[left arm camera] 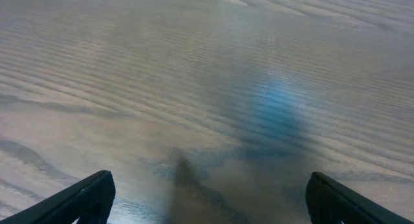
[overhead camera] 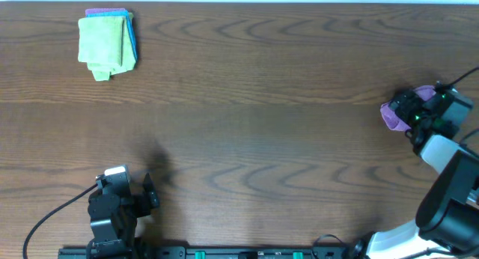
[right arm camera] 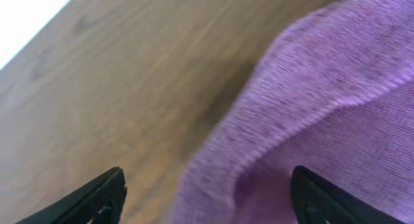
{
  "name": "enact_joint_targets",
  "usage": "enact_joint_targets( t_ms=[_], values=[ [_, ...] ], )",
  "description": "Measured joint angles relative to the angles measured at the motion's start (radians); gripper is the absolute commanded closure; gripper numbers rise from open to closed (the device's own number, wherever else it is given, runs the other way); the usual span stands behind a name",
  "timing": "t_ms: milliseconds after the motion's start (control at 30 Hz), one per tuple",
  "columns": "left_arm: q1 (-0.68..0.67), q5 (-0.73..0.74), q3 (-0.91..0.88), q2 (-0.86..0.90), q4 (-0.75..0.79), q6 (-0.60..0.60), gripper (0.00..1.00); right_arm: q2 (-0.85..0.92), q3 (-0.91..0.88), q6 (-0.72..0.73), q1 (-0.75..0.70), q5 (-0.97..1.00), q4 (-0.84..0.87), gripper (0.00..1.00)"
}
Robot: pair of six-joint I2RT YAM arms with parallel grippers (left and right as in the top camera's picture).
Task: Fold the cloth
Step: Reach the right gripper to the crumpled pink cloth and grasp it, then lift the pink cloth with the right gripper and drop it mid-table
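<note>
A purple cloth (overhead camera: 391, 114) lies bunched at the right edge of the table, mostly hidden under my right gripper (overhead camera: 414, 117). In the right wrist view the purple cloth (right arm camera: 323, 101) fills the right half, and its hemmed edge lies between the open fingers of my right gripper (right arm camera: 207, 198). My left gripper (overhead camera: 138, 186) is near the front left of the table. In the left wrist view it (left arm camera: 210, 201) is open and empty over bare wood.
A stack of folded cloths (overhead camera: 108, 40), green on top with blue and purple beneath, sits at the back left of the wooden table (overhead camera: 254, 102). The table's right edge is close to the purple cloth.
</note>
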Motion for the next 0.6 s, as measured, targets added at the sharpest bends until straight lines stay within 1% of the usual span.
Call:
enact_joint_targets(
  t_ms=[100,167,200,300,367,433,467,500,567,600],
  values=[
    [0.000,0.000,0.000,0.000,0.000,0.000,0.05,0.000,0.018,0.020,0.016,-0.010,0.005,0.34],
    [0.000,0.000,0.000,0.000,0.000,0.000,0.04,0.000,0.027,0.027,0.035,-0.013,0.018,0.38],
    [0.000,0.000,0.000,0.000,0.000,0.000,0.05,0.000,0.031,0.029,0.048,-0.014,0.029,0.43],
    [0.000,0.000,0.000,0.000,0.000,0.000,0.05,0.000,0.037,0.032,0.068,-0.018,0.046,0.45],
    [0.000,0.000,0.000,0.000,0.000,0.000,0.05,0.000,0.037,0.029,0.071,-0.019,0.048,0.61],
    [0.000,0.000,0.000,0.000,0.000,0.000,0.05,0.000,0.037,0.040,0.071,-0.019,0.048,0.73],
    [0.000,0.000,0.000,0.000,0.000,0.000,0.05,0.000,0.037,0.045,0.071,-0.018,0.048,0.79],
    [0.000,0.000,0.000,0.000,0.000,0.000,0.05,0.000,0.037,0.048,0.071,-0.021,0.048,0.80],
    [0.000,0.000,0.000,0.000,0.000,0.000,0.05,0.000,0.039,0.059,0.071,-0.029,0.047,0.94],
    [0.000,0.000,0.000,0.000,0.000,0.000,0.05,0.000,0.043,0.064,0.071,-0.035,0.047,0.99]
  ],
)
